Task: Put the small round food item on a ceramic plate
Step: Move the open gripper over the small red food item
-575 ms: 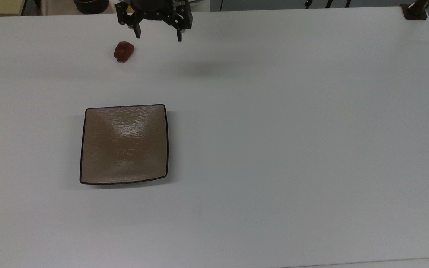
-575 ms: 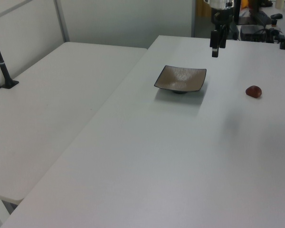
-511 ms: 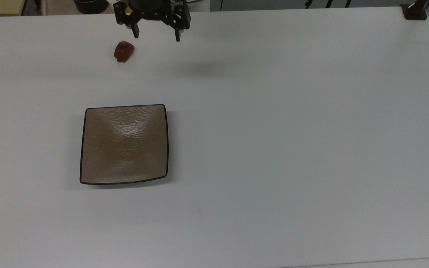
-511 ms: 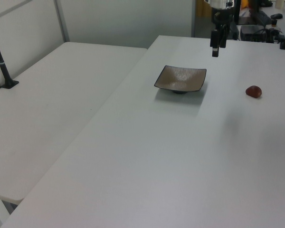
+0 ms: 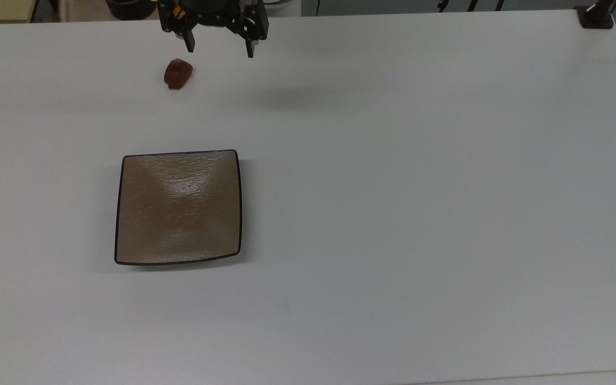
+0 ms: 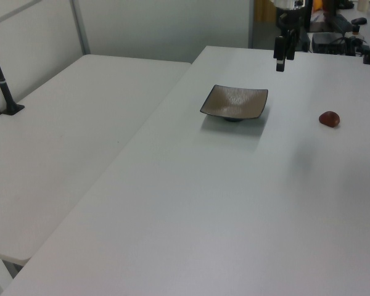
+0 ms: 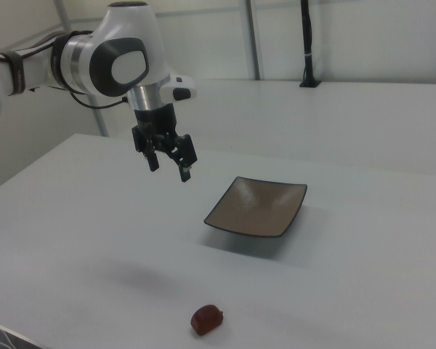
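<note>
The gripper (image 5: 219,52) hangs above the white table (image 5: 393,187) with its two fingers spread wide, holding nothing. The small round food item (image 5: 177,73) lies on the table just to the top view's left of the fingers and below them, well apart from the ceramic plate (image 5: 178,207), which is bare. No writing or labels can be read anywhere.
</note>
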Tool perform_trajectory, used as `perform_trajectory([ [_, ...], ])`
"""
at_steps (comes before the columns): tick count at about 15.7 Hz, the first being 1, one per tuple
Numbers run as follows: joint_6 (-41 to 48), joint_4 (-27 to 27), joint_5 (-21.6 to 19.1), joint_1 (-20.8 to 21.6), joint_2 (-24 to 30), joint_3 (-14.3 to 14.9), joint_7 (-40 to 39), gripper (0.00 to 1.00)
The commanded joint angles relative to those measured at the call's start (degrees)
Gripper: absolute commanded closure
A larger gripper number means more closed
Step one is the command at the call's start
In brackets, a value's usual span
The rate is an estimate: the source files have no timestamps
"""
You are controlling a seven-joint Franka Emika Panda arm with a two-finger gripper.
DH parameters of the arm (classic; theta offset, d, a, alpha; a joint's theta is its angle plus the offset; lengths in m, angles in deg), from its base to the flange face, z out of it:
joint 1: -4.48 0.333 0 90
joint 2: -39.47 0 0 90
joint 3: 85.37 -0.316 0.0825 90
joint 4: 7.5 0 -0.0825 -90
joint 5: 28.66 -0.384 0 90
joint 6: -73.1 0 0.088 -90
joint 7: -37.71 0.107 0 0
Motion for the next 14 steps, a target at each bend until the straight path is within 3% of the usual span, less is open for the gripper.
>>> perform_trajectory([
  [1,-3.6,5.1,0.9,-0.3,3.6,0.8,-1.6,0.00],
  [7,-7.1,14.2,7.8,-0.3,4.8,2.3,-1.7,0.00],
  [12,-7.9,18.5,7.9,-0.4,4.6,7.1,-1.7,0.00],
  [14,-12.3,22.6,7.9,-0.7,4.5,8.8,-1.8,0.00],
])
